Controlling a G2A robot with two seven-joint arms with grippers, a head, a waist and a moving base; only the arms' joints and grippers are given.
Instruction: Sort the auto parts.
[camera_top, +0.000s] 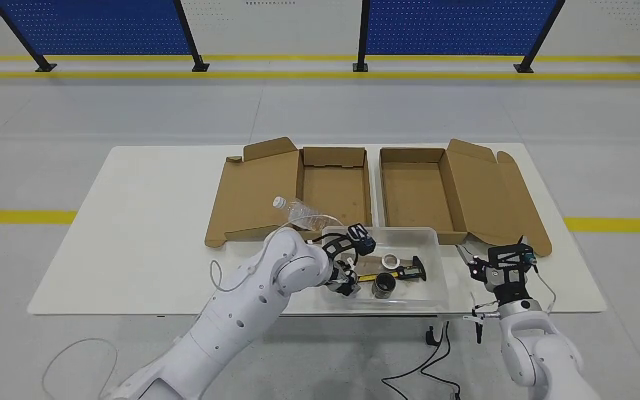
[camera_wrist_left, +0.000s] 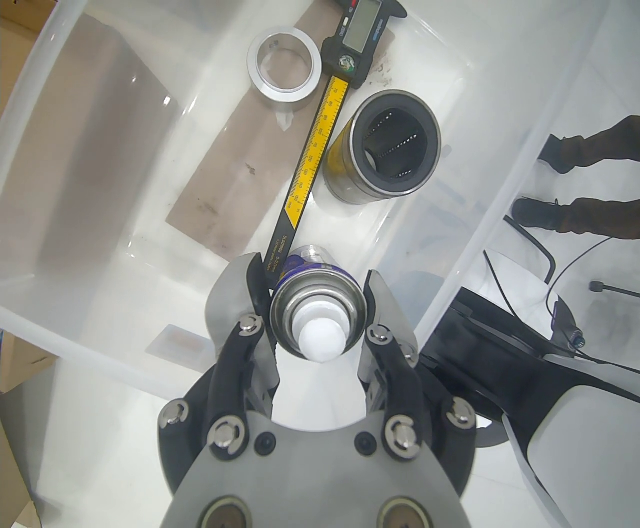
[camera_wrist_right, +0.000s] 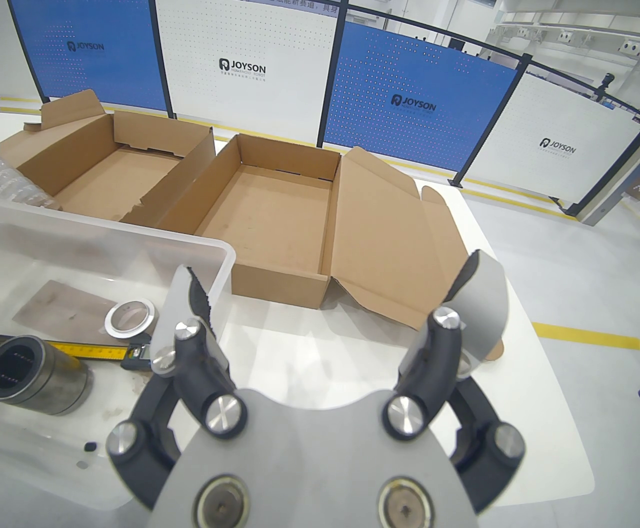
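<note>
Pick-up step: my left claw (camera_wrist_left: 315, 285) clenches the spray can (camera_wrist_left: 320, 305) upright in the clear bin (camera_wrist_left: 500, 190), my right claw (camera_wrist_right: 333, 272) hangs released alongside; next should come a straight lift toward a cardboard box (camera_top: 335, 195).

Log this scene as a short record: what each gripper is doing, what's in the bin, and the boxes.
Left gripper: shut on can, inside bin
Right gripper: open, beside bin, above table
Bin holds: can, ring, caliper, bearing
Caliper: lies between ring and bearing
Boxes: two, open, beyond bin
</note>
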